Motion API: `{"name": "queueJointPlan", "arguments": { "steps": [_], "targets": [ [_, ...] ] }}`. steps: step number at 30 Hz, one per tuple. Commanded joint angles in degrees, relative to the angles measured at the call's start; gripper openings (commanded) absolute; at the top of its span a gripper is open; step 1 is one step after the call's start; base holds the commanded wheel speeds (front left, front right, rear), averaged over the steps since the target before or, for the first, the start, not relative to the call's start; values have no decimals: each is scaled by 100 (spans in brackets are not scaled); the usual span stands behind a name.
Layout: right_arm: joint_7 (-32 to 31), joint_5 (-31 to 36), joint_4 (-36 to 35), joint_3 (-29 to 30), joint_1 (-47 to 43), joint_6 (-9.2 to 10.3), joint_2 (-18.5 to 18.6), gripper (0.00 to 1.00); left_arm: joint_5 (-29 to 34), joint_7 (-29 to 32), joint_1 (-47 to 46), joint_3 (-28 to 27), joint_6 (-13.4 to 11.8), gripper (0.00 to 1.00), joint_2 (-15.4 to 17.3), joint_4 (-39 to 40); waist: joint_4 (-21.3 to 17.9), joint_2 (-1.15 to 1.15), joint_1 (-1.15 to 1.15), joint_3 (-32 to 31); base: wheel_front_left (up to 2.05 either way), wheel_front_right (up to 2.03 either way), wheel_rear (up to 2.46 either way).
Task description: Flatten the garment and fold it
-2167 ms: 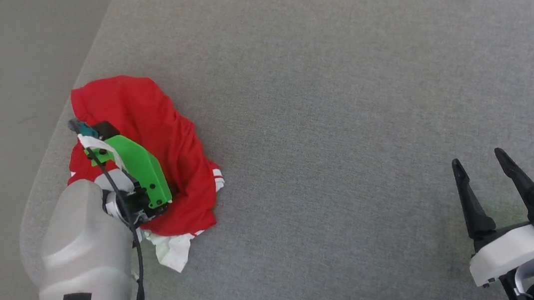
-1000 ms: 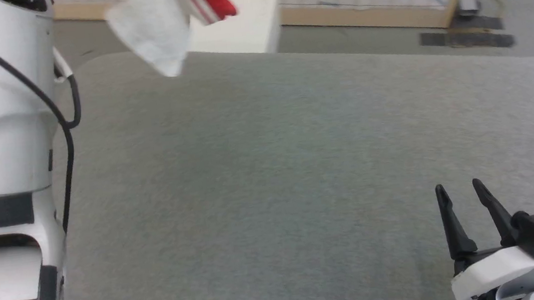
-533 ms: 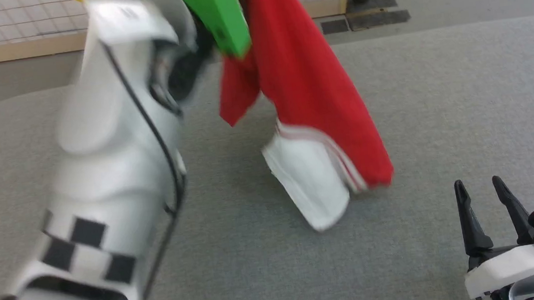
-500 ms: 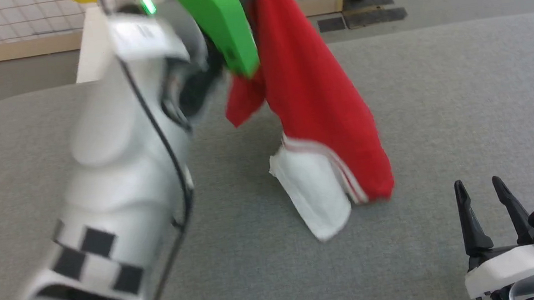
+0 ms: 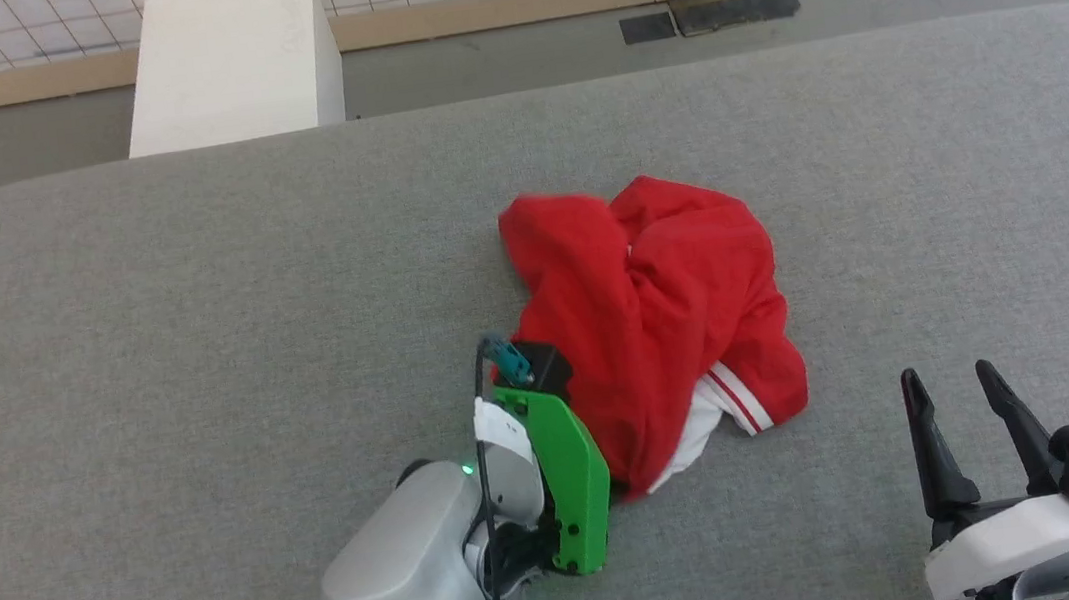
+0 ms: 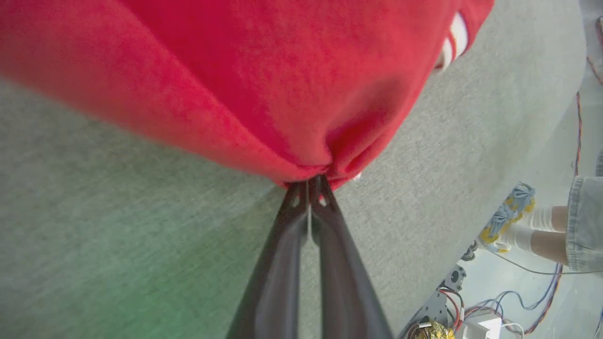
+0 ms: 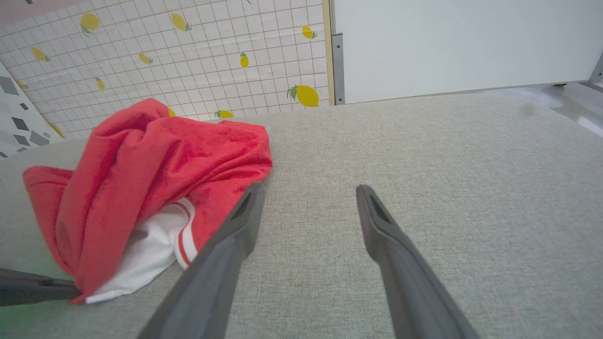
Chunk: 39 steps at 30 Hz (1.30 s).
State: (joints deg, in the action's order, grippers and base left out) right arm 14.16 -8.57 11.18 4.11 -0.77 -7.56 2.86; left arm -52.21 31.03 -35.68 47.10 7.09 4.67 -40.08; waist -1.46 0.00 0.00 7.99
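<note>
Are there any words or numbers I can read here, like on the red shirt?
None can be read.
The shirt lies bunched up: plain red cloth, a white sleeve and stripes, no letters or numbers showing.
The wall has lemon pictures, no words.
The box is blank.

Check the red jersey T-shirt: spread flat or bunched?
Bunched. The red jersey T-shirt lies in a crumpled heap, folds overlapping, white sleeve poking out beneath.

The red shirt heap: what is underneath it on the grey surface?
A white sleeve with striped trim pokes out under the near edge of the shirt, where the left gripper pinches a red fold. The rest beneath is covered by the bunched cloth.
</note>
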Motion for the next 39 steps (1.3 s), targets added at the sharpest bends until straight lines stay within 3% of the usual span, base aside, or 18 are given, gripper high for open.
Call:
{"name": "queueJointPlan", "arguments": {
  "steps": [1,2,3,9,15,20,24,28,33,39],
  "targets": [
    [51,-5,28,6,92,8,1,100,-68,142,123,38,7,0,-24,-56,27,0,0,-55,0,0,0],
    [52,-11,39,1,83,8,1,100,-127,225,163,28,-25,1,-30,-74,37,0,0,-79,0,0,0],
    [56,-33,65,0,46,8,1,100,-302,245,198,-109,-99,100,-47,-15,78,0,0,-148,0,0,0],
    [66,-109,160,16,-72,8,1,100,-865,-201,30,-938,-255,100,28,629,231,0,0,-413,0,0,0],
    [74,-186,259,10,-144,8,1,100,-1029,-1313,-50,-1960,-502,100,486,1318,329,0,0,-703,0,0,0],
    [76,-206,293,56,-160,8,1,100,-481,-2795,258,-2568,-683,100,1090,1793,353,0,0,-874,0,0,0],
    [76,-162,261,120,-149,8,1,100,373,-3937,803,-2720,-1035,100,1673,2108,317,0,0,-988,0,0,0],
    [23,-107,264,197,-183,8,1,100,1090,-4504,1570,-2709,-1285,100,2001,2551,300,0,0,-1109,0,0,0],
    [-136,-63,228,333,-251,8,1,100,1622,-4597,2602,-2880,-1520,100,1858,3116,313,0,0,-1119,0,0,0],
    [-503,-13,162,231,-258,8,1,100,2101,-4601,3402,-3383,-1490,100,1300,3668,320,0,0,-1053,0,0,0]
  ]
}}
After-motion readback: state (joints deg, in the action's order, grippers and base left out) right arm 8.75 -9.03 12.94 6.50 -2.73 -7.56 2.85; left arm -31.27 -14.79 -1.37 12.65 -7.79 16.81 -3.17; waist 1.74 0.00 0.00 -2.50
